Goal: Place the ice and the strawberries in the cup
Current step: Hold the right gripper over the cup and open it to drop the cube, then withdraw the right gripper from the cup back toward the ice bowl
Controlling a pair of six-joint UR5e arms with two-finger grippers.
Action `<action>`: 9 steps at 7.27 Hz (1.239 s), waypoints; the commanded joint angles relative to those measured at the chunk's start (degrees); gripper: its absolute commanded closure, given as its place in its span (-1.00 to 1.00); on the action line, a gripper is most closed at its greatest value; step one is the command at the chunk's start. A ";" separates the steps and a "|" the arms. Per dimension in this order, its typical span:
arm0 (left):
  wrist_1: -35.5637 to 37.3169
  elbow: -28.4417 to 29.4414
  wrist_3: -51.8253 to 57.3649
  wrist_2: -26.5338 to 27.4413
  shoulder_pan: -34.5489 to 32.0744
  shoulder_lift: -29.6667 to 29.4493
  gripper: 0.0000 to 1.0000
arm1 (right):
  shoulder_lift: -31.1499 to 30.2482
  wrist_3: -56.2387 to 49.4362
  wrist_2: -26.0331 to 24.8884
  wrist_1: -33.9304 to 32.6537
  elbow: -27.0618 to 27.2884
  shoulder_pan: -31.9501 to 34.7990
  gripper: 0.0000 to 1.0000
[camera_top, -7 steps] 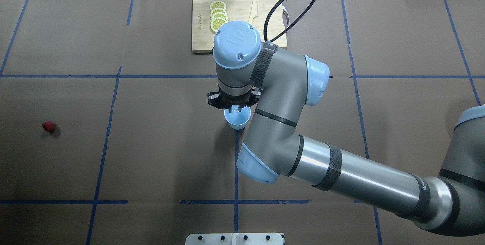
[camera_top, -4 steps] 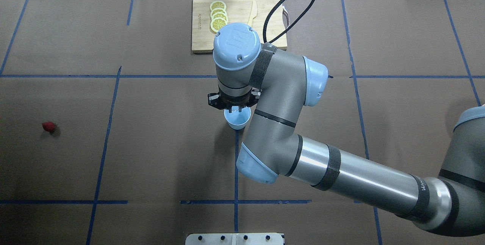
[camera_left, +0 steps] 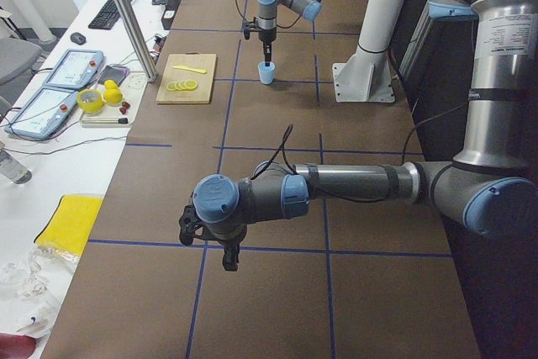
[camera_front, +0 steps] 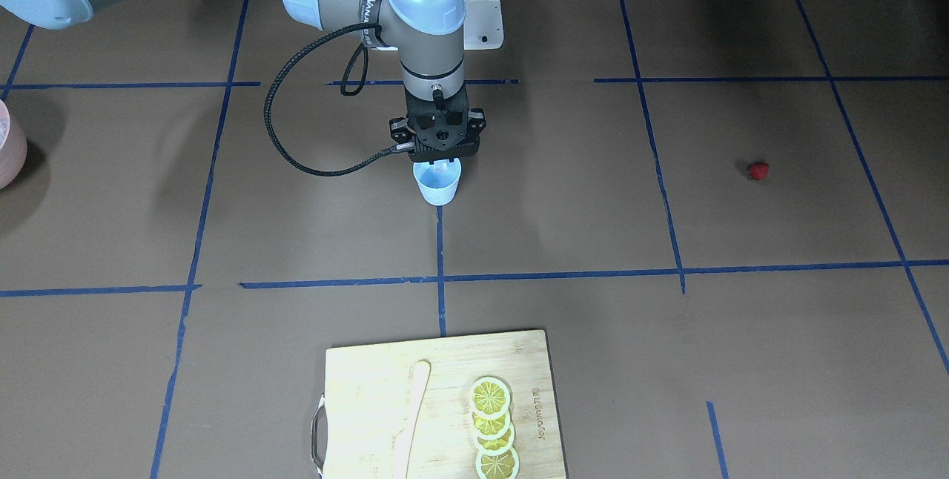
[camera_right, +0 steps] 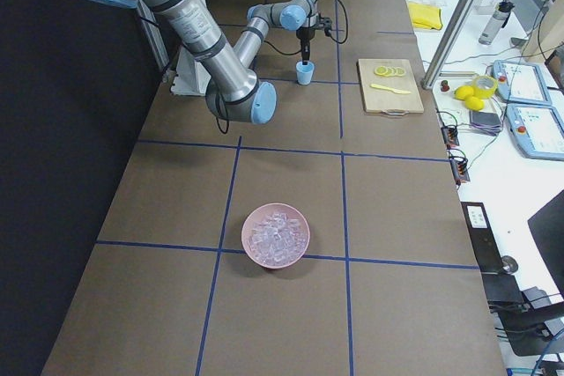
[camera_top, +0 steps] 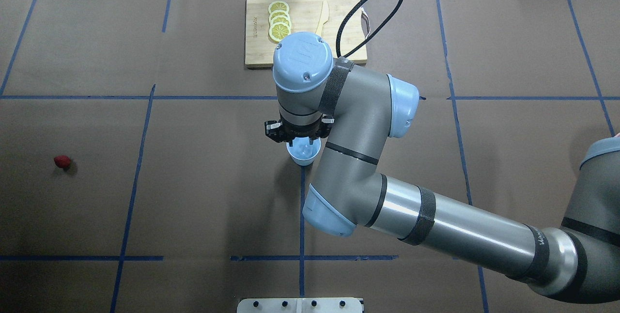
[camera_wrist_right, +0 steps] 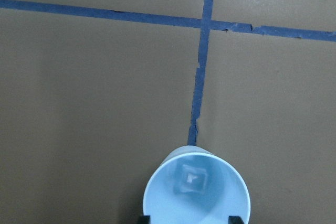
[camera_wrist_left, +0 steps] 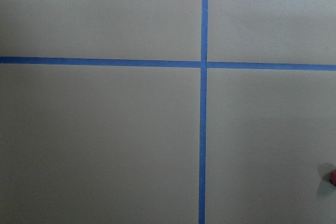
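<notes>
You see the right gripper (camera_front: 437, 160) about half open just above the cup (camera_top: 305, 159), holding nothing; one ice (camera_wrist_right: 189, 178) cube lies inside. The strawberry (camera_top: 62, 161) sits well apart on the tabletop (camera_top: 203, 182). How the left gripper (camera_left: 229, 260) stands, you cannot tell.

**Free room and obstacles.** We mark the right arm (camera_top: 348, 158) as the chief barrier: it slants from the near right corner to the table's (camera_top: 193, 206) centre. Its gripper (camera_front: 438, 160), jaws about half open, hangs directly over the cup (camera_top: 303, 155) and bars the mouth from above. Its cable (camera_top: 373, 7) loops above the cutting board (camera_top: 259, 46) at the far edge. We find the strawberry (camera_top: 62, 161) alone on flat paper at the left, well apart from cup and arm and open on every side. The left gripper (camera_left: 229, 256) hovers near it. At the right end the pink bowl (camera_right: 251, 220) stands alone.
</notes>
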 commanded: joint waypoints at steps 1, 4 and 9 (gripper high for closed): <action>0.00 0.02 0.00 0.00 0.00 0.00 -1.00 | 0.09 0.09 -0.03 0.00 0.09 0.05 -0.59; 0.00 0.02 0.00 0.00 0.00 -0.17 -1.00 | -0.09 0.70 0.23 -8.30 8.49 3.99 -0.99; 0.00 -0.68 0.00 0.00 -0.09 -0.44 -1.00 | -14.11 -17.16 3.31 -20.28 26.50 19.28 -0.99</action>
